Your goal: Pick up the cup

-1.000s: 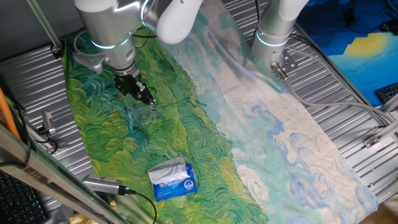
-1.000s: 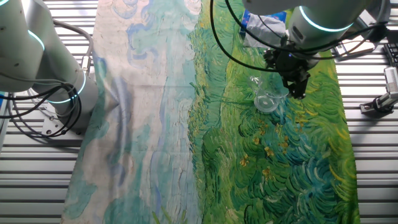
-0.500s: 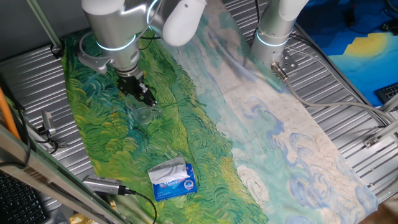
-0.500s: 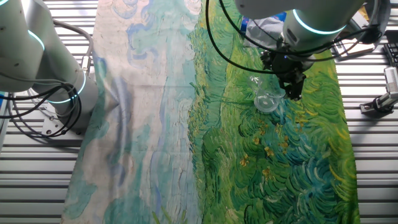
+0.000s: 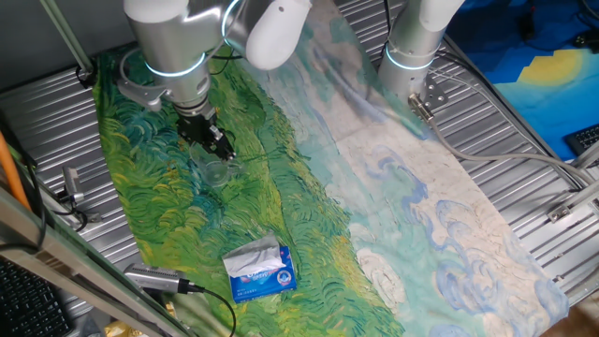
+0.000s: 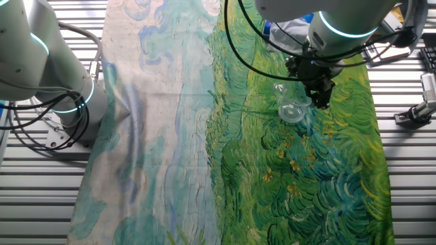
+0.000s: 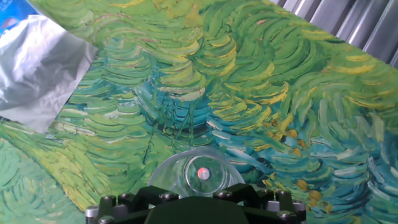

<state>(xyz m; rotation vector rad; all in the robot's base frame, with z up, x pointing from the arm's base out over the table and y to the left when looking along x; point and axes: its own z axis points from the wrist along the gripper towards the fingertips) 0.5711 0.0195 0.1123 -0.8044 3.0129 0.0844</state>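
- Clear plastic cup (image 5: 214, 171) (image 6: 292, 109) (image 7: 198, 172) sits on the green part of the painted cloth (image 5: 178, 201) (image 6: 320, 177) (image 7: 249, 81), toward the tabletop's side with the tissue packet, away from the pale blue/white side.
- Cup orientation: in the hand view its round outline with a small centre circle faces the camera, so its long axis runs roughly along the fingers' line of sight. Upright or tipped: cannot tell for sure from the fixed views; it is see-through and faint.
- Gripper (image 5: 213, 145) (image 6: 317, 95) is well over the cloth, just above the cup, fingers pointing down and slightly slanted.
- Fingers dark and overlapping the cup's edge in both fixed views; cannot tell whether they are spread, closed, or clamping the cup.
- Hand view shows only the black gripper body (image 7: 198, 208) at the bottom edge, cup just beyond it; fingertips not visible.
- Blue-and-white tissue packet (image 5: 260, 269) (image 7: 43, 68) lies on the cloth well apart from the cup, near the cloth's end edge.
- Cloth covers the table middle lengthwise; green-yellow swirls along one long side, pale blue and cream along the other.
- Bare table (image 5: 524, 178) (image 6: 170, 218) is ribbed grey metal along both long edges.
- Second white robot arm base (image 5: 412, 56) (image 6: 48, 75) stands at one long edge, beside the pale part of the cloth, cables (image 6: 34, 136) around it.
- Black cables loop above the working arm (image 6: 245, 47).
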